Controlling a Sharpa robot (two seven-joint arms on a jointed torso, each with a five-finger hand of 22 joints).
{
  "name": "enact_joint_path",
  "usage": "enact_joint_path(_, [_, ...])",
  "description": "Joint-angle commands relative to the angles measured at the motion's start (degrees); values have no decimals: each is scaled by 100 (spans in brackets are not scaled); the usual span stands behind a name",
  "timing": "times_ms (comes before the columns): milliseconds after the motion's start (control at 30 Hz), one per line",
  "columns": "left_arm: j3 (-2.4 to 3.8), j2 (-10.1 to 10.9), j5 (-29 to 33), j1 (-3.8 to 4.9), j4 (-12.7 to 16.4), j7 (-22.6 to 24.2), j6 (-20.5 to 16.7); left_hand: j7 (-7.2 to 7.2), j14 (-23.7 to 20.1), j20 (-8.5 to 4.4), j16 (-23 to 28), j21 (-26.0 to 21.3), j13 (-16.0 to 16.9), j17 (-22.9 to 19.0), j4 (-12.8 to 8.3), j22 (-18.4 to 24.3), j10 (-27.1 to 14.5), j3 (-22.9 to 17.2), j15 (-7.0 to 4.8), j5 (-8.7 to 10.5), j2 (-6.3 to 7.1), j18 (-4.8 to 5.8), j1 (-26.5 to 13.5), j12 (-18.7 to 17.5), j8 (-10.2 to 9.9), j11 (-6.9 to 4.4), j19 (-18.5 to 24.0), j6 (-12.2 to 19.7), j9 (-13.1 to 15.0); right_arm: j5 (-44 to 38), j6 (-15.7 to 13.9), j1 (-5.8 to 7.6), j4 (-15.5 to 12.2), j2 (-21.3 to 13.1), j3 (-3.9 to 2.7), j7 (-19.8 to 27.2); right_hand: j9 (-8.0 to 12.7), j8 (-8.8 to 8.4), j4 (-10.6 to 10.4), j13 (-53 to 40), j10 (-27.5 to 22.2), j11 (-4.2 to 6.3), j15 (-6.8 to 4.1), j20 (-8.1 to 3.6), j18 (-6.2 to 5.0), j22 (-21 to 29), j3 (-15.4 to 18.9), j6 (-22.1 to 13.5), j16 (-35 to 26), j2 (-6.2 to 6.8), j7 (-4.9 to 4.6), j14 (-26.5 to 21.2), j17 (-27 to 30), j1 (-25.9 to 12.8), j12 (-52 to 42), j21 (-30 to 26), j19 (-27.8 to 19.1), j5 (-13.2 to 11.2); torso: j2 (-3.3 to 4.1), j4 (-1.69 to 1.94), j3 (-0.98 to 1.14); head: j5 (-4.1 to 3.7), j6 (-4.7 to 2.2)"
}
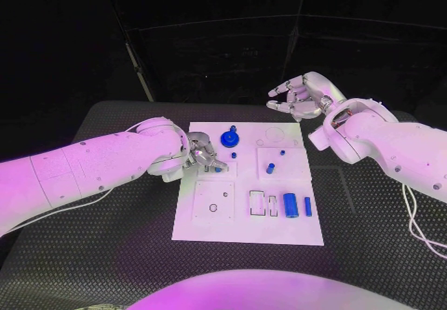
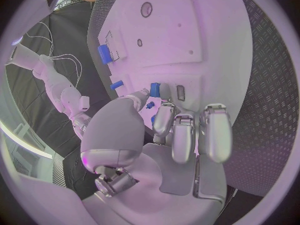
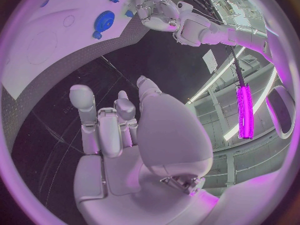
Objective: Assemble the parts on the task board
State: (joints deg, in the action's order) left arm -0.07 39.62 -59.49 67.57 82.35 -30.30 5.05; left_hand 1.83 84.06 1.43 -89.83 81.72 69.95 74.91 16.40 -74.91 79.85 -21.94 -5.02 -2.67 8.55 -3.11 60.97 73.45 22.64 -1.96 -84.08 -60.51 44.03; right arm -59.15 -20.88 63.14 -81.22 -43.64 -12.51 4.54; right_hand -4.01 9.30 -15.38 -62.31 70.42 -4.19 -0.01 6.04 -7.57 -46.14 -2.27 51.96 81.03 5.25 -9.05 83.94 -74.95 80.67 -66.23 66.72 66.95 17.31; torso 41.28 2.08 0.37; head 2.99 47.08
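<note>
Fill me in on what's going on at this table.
The robot is assembling small blue parts on the white task board. Its left robot hand is down on the board's left side, fingers pinching a small blue part. The right robot hand hovers empty beyond the board's far edge. A blue gear and a blue cylinder lie untouched.

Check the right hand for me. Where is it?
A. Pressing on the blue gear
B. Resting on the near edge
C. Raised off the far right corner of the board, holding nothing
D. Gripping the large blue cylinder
C: the right hand hangs beyond the task board, fingers apart and empty.
</note>
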Motion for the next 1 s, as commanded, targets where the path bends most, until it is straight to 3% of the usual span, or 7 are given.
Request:
enact_joint_path(33, [5,-10,-98,8,0,-34,58,-13,594,-31,-17,14,6,1509,-7,-627,-1,-203,-27,-13,75,60,-5,24,52,-11,-45,64,20,-4,30,8,-4,7,-3,45,7,28,0,1,-47,-4,-16,0,-56,7,23,-34,-11,-6,-17,256,-44,-32,2,-29,-44,17,2,3,-1,-4,0])
enact_joint_path(367, [5,-12,-63,9,18,-32,55,-18,594,-24,-17,3,-5,1509,-159,-629,-7,-621,-26,-137,144,57,133,19,124,-24,-44,120,54,-4,40,4,7,15,-3,49,7,28,0,1,-47,-4,-16,0,-56,7,23,-34,-11,-6,-17,256,-44,-32,2,-29,-44,17,0,4,-2,-5,10])
enact_joint_path(433, [6,-9,-21,9,24,-30,40,-31,594,-27,-17,-3,-8,1509,-254,-625,-11,-745,-34,-169,112,56,238,15,139,-36,-42,136,62,-4,42,3,9,16,-3,51,7,28,-1,1,-47,-4,-16,0,-56,7,25,-35,-11,-6,-17,257,-45,-34,1,-29,-44,18,-1,5,-3,-6,14])
enact_joint_path(633, [54,3,207,8,65,-8,-59,-34,594,-45,-17,-27,-48,1509,-680,-614,-40,-1225,-45,-565,73,51,539,-29,196,-47,-31,247,103,-4,45,0,23,21,-3,61,7,29,-3,-1,-46,-4,-16,0,-56,7,30,-36,-11,-6,-17,257,-45,-41,-2,-30,-42,23,0,3,-1,-2,14])
enact_joint_path(1000, [164,46,402,8,131,19,-160,-4,594,-22,-17,-43,-105,1509,-1197,-619,-46,-1840,-18,-641,77,50,582,-80,318,-25,-26,393,188,-4,52,-2,53,29,-3,72,7,30,-4,-5,-43,-4,-16,0,-56,8,32,-35,-14,-8,-17,256,-41,-43,-6,-31,-42,27,-1,6,1,-3,18])
